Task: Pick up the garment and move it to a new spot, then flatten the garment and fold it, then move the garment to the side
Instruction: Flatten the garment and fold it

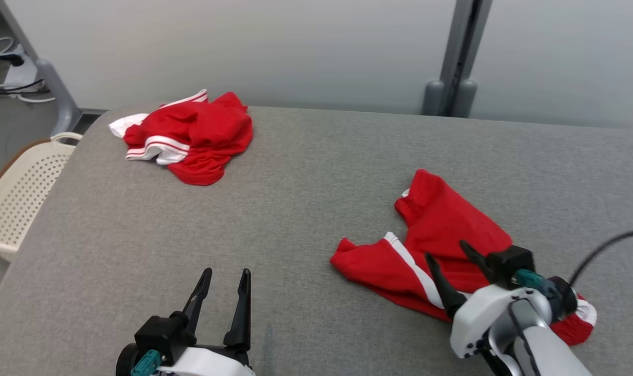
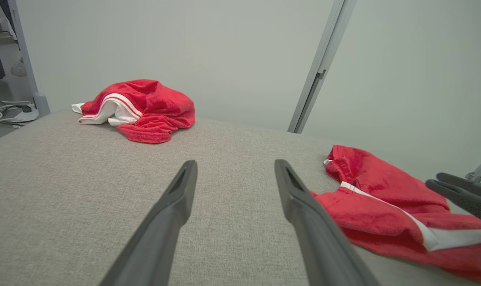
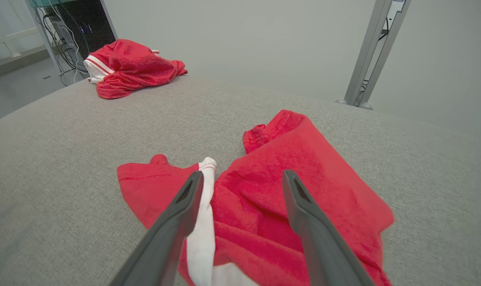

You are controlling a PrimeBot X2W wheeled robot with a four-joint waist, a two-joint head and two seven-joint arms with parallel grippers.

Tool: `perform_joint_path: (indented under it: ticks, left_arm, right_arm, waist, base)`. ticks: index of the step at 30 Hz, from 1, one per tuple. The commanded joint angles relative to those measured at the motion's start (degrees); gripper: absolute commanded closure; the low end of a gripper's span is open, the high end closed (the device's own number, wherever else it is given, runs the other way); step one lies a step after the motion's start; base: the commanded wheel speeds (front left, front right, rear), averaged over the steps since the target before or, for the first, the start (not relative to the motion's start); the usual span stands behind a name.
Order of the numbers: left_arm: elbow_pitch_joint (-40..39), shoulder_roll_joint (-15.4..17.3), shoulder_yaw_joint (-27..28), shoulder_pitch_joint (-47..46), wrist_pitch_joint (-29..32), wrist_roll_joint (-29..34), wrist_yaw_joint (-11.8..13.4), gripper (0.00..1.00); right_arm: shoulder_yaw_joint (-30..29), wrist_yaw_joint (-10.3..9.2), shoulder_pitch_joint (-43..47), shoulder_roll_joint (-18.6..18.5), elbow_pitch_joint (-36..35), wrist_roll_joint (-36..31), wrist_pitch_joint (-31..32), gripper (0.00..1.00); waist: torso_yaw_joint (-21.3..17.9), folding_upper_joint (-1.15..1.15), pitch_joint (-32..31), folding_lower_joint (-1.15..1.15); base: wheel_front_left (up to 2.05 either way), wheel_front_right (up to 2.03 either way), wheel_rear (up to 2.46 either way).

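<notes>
A red garment (image 1: 447,219) with a white stripe lies crumpled on the right part of the grey padded table (image 1: 295,183). It also shows as the red garment (image 2: 383,190) in the left wrist view and the red garment (image 3: 304,159) in the right wrist view. My right gripper (image 1: 446,249) hovers open just above its near half, and the right gripper (image 3: 243,174) has nothing between its fingers. My left gripper (image 1: 226,271) stands open over bare table at the lower left, apart from the cloth. The left gripper (image 2: 235,163) is empty too.
A second red and white garment (image 1: 201,130) lies bunched at the table's far left. A cream perforated basket (image 1: 19,193) stands beside the table's left edge. A grey post (image 1: 455,52) rises behind the far edge, and cables (image 1: 3,78) lie on the floor at far left.
</notes>
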Motion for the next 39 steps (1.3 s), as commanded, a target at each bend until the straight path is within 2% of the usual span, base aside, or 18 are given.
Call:
perform_joint_path:
  ticks: [1, 10, 12, 13, 14, 15, 17, 18, 24, 32, 33, 34, 35, 36, 37, 39]
  left_arm:
    - [-0.08, 0.22, -0.10, -1.13, -0.03, -0.22, 0.02, 0.00]
    - [-0.47, 0.22, -0.44, -1.56, -0.03, -0.97, 0.53, 0.00]
    - [-0.67, 0.21, -0.39, -1.61, -0.03, -1.16, 0.64, 0.00]
    - [-0.71, 0.20, -0.40, -1.60, -0.03, -1.18, 0.70, 0.00]
    - [-0.75, 0.21, -0.40, -1.62, -0.03, -1.22, 0.77, 0.00]
    - [-0.77, 0.23, -0.38, -1.63, -0.03, -1.27, 0.83, 0.00]
    - [-0.82, 0.22, -0.32, -1.68, -0.03, -1.32, 0.88, 0.00]
    - [-0.80, 0.22, -0.28, -1.69, -0.03, -1.30, 0.91, 0.00]
    - [-0.64, 0.22, 0.02, -1.71, -0.03, -0.97, 0.71, 0.00]
    - [-0.42, 0.22, 0.05, -1.97, -0.03, -0.79, 0.48, 0.00]
    - [-0.44, 0.22, 0.10, -1.96, -0.03, -0.77, 0.47, 0.00]
    - [-0.45, 0.22, 0.16, -1.95, -0.03, -0.75, 0.47, 0.00]
    - [-0.47, 0.21, 0.19, -1.92, -0.03, -0.76, 0.50, 0.00]
    - [-0.50, 0.21, 0.25, -1.89, -0.03, -0.78, 0.54, 0.00]
    - [-0.51, 0.22, 0.31, -1.83, -0.03, -0.75, 0.55, 0.00]
    - [-0.51, 0.21, 0.41, -1.70, -0.03, -0.70, 0.53, 0.00]
  right_arm:
    - [2.09, 0.01, -2.17, 0.13, 2.07, 1.43, 1.69, 0.00]
    - [7.80, 0.01, -7.46, -0.36, 10.06, 5.42, 7.47, 0.00]
    - [7.92, 0.01, -8.14, -0.35, 11.45, 6.01, 8.31, 0.27]
    - [7.94, 0.01, -8.38, -0.28, 12.09, 6.02, 8.57, 0.51]
    - [8.18, 0.01, -8.57, -0.18, 12.43, 6.11, 8.53, 0.56]
    - [8.45, 0.01, -8.71, -0.07, 12.69, 6.37, 8.31, 0.65]
    - [8.92, 0.01, -9.02, 0.09, 13.05, 6.64, 7.69, 0.93]
    - [9.36, 0.01, -9.23, 0.15, 13.00, 6.89, 7.11, 1.00]
    - [13.33, 0.01, -9.98, 0.47, 12.06, 6.47, 3.62, 1.00]
    - [25.44, 0.01, -8.82, 1.47, 12.16, 8.53, 1.82, 1.00]
    - [26.17, 0.01, -8.85, 1.52, 12.31, 8.90, 1.48, 0.92]
    - [26.69, 0.01, -9.02, 1.57, 12.39, 9.22, 1.06, 0.70]
    - [26.95, 0.01, -9.23, 1.60, 12.53, 9.55, 0.43, 0.55]
    - [27.09, 0.01, -9.40, 1.64, 12.61, 9.71, -0.16, 0.21]
    - [27.10, 0.01, -9.50, 1.71, 12.64, 9.99, -0.74, 0.00]
    - [26.77, 0.01, -9.73, 1.70, 12.63, 9.99, -2.27, 0.00]
  waist:
    - [1.75, 0.00, 0.64, 0.00]
    - [4.95, 0.00, 1.65, 0.00]
    - [5.24, 0.00, 1.81, 0.00]
    - [5.32, 0.00, 1.88, 0.00]
    - [5.38, 0.00, 1.94, 0.00]
    - [5.41, 0.00, 1.99, 0.00]
    - [5.39, 0.00, 2.04, 0.00]
    - [5.35, 0.00, 2.04, 0.00]
    - [4.89, 0.00, 1.95, 0.00]
    - [4.17, 0.00, 1.86, 0.00]
    - [4.06, 0.00, 1.87, 0.00]
    - [3.91, 0.00, 1.89, 0.00]
    - [3.74, 0.00, 1.90, 0.00]
    - [3.54, 0.00, 1.91, 0.00]
    - [3.29, 0.00, 1.91, 0.00]
    - [2.74, 0.00, 1.91, 0.00]
  base:
    - [0.00, 0.00, 0.00]
    - [0.00, 0.00, 0.00]
    - [0.00, 0.00, 0.00]
    - [0.00, 0.00, 0.00]
    - [0.00, 0.00, 0.00]
    - [0.00, 0.00, 0.00]
    - [0.00, 0.00, 0.00]
    - [0.00, 0.00, 0.00]
    - [0.00, 0.00, 0.00]
    - [0.00, 0.00, 0.00]
    - [0.00, 0.00, 0.00]
    - [0.00, 0.00, 0.00]
    - [0.00, 0.00, 0.00]
    - [0.00, 0.00, 0.00]
    - [0.00, 0.00, 0.00]
    - [0.00, 0.00, 0.00]
